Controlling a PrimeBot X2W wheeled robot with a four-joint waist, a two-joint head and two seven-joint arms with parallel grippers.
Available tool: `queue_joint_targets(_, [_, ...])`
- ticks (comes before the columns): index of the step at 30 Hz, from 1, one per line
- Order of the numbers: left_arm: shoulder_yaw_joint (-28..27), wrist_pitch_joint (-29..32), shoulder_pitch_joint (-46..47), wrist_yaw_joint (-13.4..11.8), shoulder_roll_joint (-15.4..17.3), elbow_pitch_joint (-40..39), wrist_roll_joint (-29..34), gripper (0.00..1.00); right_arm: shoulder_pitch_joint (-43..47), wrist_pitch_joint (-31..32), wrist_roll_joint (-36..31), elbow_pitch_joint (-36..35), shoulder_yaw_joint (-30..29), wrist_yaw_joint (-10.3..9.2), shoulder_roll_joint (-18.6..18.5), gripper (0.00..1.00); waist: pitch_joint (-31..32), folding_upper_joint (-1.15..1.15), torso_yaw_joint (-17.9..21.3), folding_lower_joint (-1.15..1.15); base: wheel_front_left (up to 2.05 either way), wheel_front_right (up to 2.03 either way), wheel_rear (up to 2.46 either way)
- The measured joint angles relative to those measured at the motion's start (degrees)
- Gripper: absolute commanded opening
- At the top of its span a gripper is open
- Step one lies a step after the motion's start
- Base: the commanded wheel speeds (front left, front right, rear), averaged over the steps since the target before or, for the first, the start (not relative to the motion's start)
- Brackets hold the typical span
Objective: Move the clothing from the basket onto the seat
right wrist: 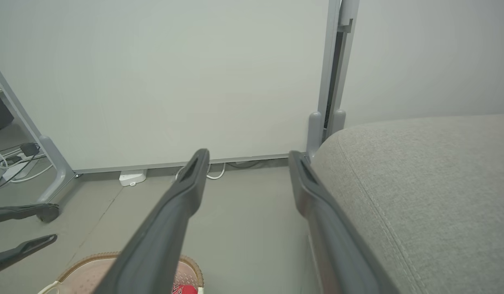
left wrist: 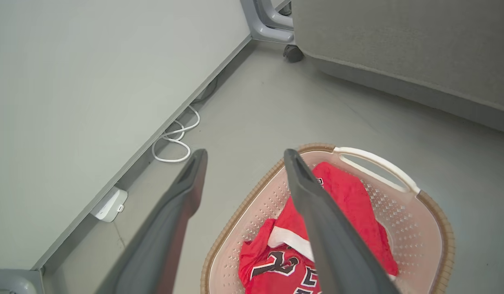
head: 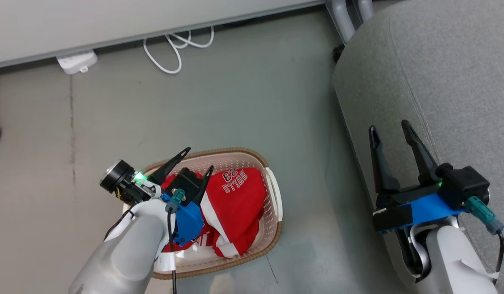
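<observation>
Red clothing (head: 235,208) with white trim and "BULLS" lettering lies bunched inside the cream basket (head: 275,192) on the floor. In the left wrist view the clothing (left wrist: 345,200) fills the basket (left wrist: 435,228) below the fingers. My left gripper (head: 198,159) hovers open over the basket's left end, nothing between its fingers. The grey seat (head: 439,73) takes up the right side. At the seat's near edge my right gripper (head: 388,130) stands open and empty. The right wrist view shows the seat (right wrist: 431,179) to the right and the basket (right wrist: 84,269) at the bottom left.
A white cable (head: 174,49) and a white power block (head: 77,62) lie on the floor by the pale panel at the back. Grey frame legs with a castor (head: 337,52) stand at the seat's far corner. Bare floor (head: 235,106) separates basket and seat.
</observation>
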State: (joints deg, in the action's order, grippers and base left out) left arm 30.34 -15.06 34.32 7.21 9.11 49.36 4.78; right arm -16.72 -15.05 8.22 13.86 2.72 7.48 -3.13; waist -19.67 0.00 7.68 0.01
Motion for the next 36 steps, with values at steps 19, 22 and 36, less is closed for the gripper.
queue_joint_targets(19, [21.4,3.2,15.2,0.2,2.3,22.6,-3.0,1.00,-9.2,0.0,1.1,-3.9,0.6,0.00,-0.5,1.00,-21.1,0.00,5.8,0.00,0.00,0.00,0.00])
queue_joint_targets(22, [24.0,5.6,16.6,0.2,3.1,23.4,-3.7,1.00,-10.0,0.0,1.2,-4.3,0.7,0.00,-0.7,1.00,-24.0,0.00,6.3,0.00,0.00,0.00,0.00])
queue_joint_targets(36, [30.7,16.3,23.1,0.2,6.2,24.4,-5.0,1.00,-12.1,0.0,1.6,-6.2,0.7,0.01,-1.1,1.00,-33.3,0.00,7.8,0.00,0.00,0.00,0.00])
